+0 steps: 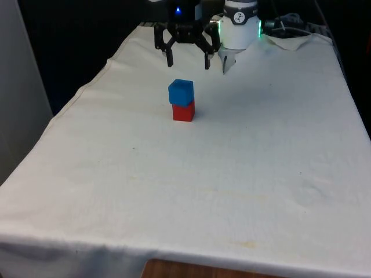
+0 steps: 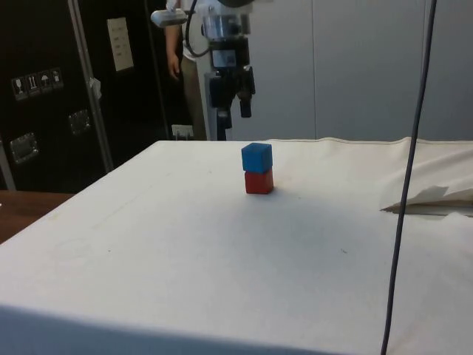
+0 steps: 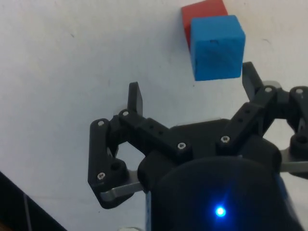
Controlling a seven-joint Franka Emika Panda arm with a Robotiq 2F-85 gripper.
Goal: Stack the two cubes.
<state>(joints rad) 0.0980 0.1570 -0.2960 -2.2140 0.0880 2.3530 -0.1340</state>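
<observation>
— White cloth (image 1: 174, 197) covers the counter; mid-counter, blue cube (image 1: 181, 91) sits atop red cube (image 1: 184, 111).

— Tool (image 1: 188, 59) hangs above, fingers spread, empty. Cubes look light, rigid; grip opposite flat faces.

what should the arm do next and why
Probably just lift the gripper further up and away. The blue cube already sits on the red cube, slightly offset, and the gripper is open, above the stack and apart from it, so nothing seems left to grasp.
</observation>
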